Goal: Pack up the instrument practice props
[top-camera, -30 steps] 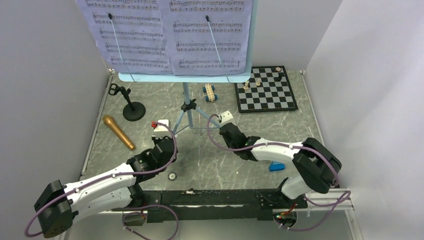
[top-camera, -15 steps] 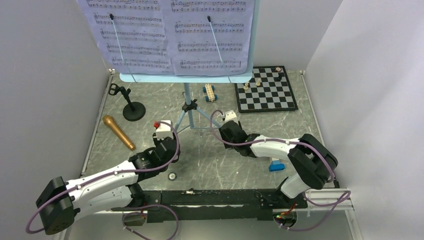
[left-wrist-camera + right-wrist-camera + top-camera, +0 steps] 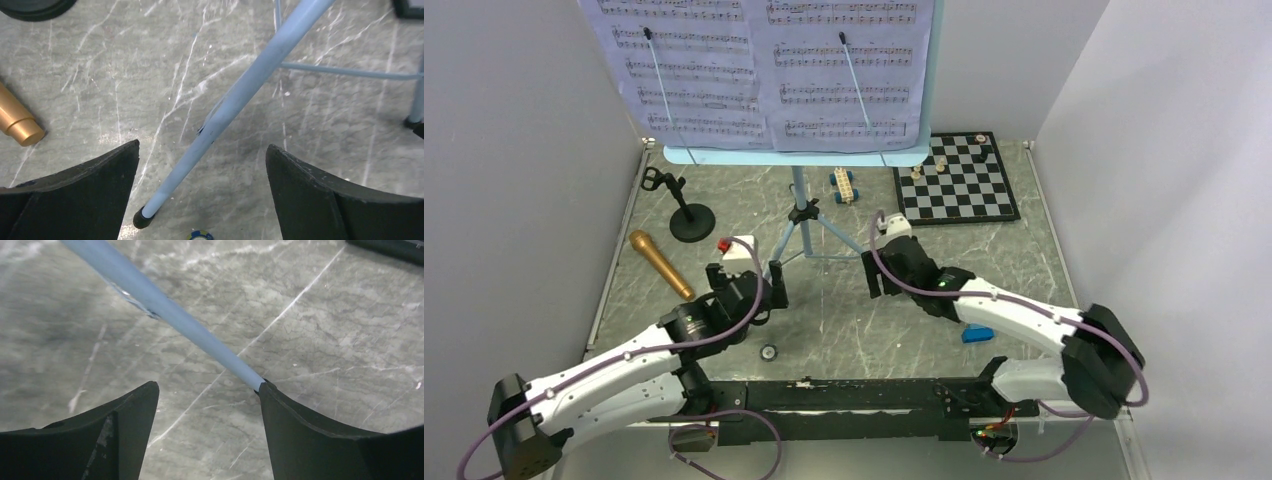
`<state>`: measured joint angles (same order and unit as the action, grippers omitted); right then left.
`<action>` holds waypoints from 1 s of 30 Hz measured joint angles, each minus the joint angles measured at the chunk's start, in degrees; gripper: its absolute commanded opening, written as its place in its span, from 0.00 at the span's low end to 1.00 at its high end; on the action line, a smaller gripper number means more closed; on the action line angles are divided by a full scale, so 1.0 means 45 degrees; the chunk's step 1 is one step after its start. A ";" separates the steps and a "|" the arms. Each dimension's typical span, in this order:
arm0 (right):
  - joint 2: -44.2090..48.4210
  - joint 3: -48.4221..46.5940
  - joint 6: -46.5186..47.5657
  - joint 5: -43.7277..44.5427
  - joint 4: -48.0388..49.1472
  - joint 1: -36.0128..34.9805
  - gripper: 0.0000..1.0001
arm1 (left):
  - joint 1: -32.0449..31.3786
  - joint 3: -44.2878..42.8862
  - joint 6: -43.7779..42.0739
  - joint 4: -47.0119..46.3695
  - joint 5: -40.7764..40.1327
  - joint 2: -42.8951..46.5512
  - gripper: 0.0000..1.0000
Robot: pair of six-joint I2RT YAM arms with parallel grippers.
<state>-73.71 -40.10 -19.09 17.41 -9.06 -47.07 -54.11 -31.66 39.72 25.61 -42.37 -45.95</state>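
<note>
The light-blue music stand [image 3: 799, 205] is upright at the back, with white sheet-music pages [image 3: 764, 70] on its desk. My left gripper [image 3: 746, 276] is open, low over the table, astride the stand's front-left leg [image 3: 240, 95]. That leg's black foot [image 3: 142, 218] lies nearer the left finger, and neither finger [image 3: 75, 192] touches it. My right gripper [image 3: 887, 277] is open too [image 3: 207, 386]. The front-right leg [image 3: 160, 305] runs down to its right fingertip [image 3: 272, 400], which hides the foot. The gold-brown microphone [image 3: 661, 264] lies at the left, and the black mic stand [image 3: 690, 221] is behind it.
A chessboard [image 3: 954, 178] with a few pieces lies at the back right. A toy brick car [image 3: 844, 186] sits behind the stand. A small blue block [image 3: 977, 333] lies by my right arm. A small round chip [image 3: 769, 351] is near my left arm. Grey walls close both sides.
Both grippers have opened wide from a nearly shut stance at the tripod legs. The left wrist has shifted slightly left and the right wrist slightly right and back.
</note>
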 measured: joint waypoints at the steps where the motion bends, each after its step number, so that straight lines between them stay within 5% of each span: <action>1: 0.0442 -0.0102 0.0000 -0.0131 -0.0262 0.0000 0.78 | 0.0000 -0.0223 0.0024 0.0277 -0.0024 0.0316 0.99; 8: 0.5727 -0.0374 -0.0316 -0.0403 -0.1083 0.0384 0.87 | 0.0000 -0.0491 -0.2064 -0.0918 0.1598 0.3031 0.99; 14: 0.8325 -0.2705 -0.0471 -0.0330 -0.1477 0.0942 0.88 | 0.0000 -0.0457 -0.3861 -0.2841 0.3793 0.4779 0.99; 25: 0.8204 -0.6980 0.0068 -0.1059 -0.1438 0.0952 0.84 | 0.0000 -0.3225 -0.4804 -0.4269 0.6907 0.4566 0.99; 30: 0.6776 -0.8675 0.0481 -0.1744 -0.1112 0.0952 0.77 | 0.0000 -0.6271 -0.4891 -0.4940 0.8621 0.2871 0.99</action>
<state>-43.22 -79.13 -16.93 9.56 -14.06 -42.78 -54.11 -59.88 17.72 3.38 -3.57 -33.04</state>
